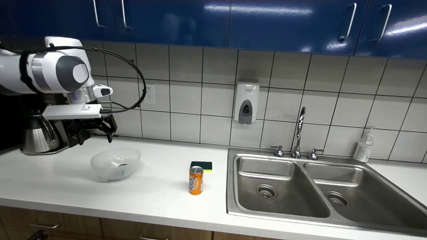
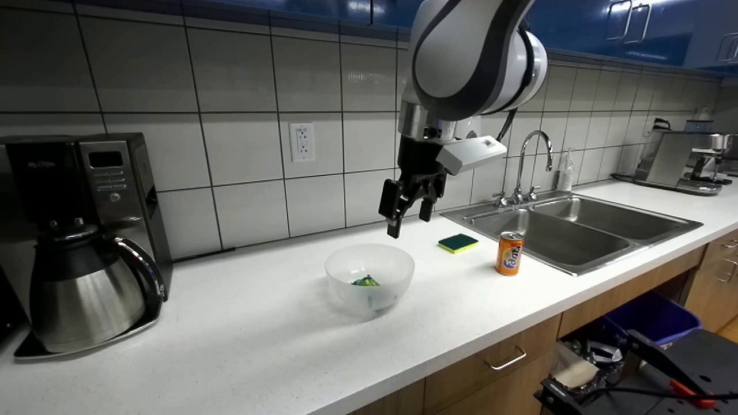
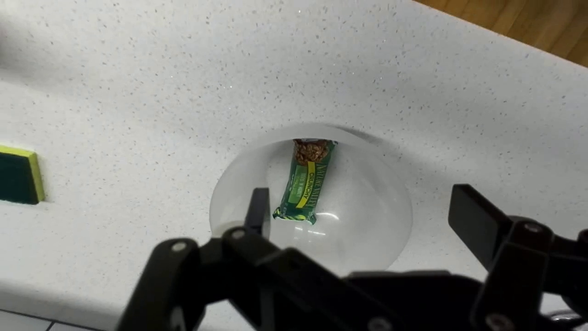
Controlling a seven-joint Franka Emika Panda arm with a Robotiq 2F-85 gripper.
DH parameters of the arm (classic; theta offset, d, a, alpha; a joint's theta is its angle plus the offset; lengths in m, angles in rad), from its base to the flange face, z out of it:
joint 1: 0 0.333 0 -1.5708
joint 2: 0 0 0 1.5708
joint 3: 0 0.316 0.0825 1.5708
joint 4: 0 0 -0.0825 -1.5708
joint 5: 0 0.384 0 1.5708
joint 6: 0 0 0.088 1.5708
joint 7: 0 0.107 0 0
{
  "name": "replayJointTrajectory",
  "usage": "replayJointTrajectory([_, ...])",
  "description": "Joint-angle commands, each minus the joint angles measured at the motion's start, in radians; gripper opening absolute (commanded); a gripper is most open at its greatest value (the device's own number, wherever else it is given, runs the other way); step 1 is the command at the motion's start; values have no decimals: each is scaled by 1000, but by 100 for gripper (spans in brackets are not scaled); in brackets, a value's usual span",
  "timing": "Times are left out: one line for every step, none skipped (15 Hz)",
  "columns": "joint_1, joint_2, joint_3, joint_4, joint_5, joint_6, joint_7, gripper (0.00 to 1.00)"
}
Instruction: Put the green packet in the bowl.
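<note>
Black jaws loom nearest in the wrist view, spread wide and gripping nothing. Below them sits the bowl [image 3: 381, 207], the green packet [image 3: 305, 184] lying inside it, so the placing looks finished and the danger seems to lie in undoing it. Dipping low, the jaws could snag the bowl and, since it looks light, tip it or shove it across the table [image 3: 138, 115]. Farther off, the sponge [image 3: 16, 179] lies near an upright orange can [image 2: 509, 253], which a low sideways swing might topple
</note>
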Motion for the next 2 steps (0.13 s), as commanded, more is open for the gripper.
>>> replayJointTrajectory([-27,-19,27,-18,4,0,-9,100])
replayJointTrajectory([-27,-33,27,-31,5,1,-12,100])
